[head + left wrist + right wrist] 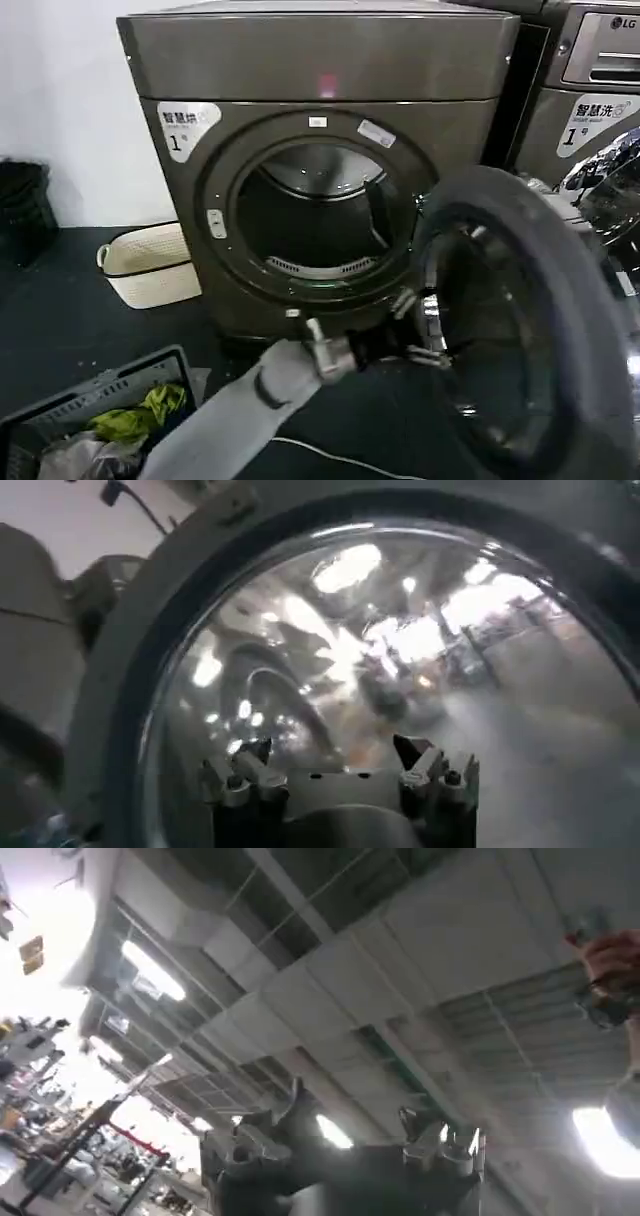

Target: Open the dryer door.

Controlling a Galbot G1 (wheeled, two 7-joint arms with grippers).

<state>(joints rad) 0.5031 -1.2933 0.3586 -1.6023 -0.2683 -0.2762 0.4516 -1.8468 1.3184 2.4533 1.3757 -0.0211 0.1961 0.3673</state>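
The dryer door (545,270) stands swung wide to the right of the bronze-grey dryer (320,60), its grey inner face and dark glass bowl turned toward me. The round drum opening (320,215) is uncovered. My left arm reaches in from the lower left, and the left gripper (418,325) sits in front of the door's glass bowl at its hinge side. In the left wrist view the left gripper (333,752) is open, its fingertips (252,756) spread in front of the door's glass (380,650) with nothing between them. The right gripper (355,1118) is open and points up at the ceiling.
A cream laundry basket (150,262) sits on the dark floor left of the dryer. A grey crate (60,410) with clothes stands at the lower left. The LG-marked machine (590,90) with its own chrome door (610,170) is close behind the open door on the right.
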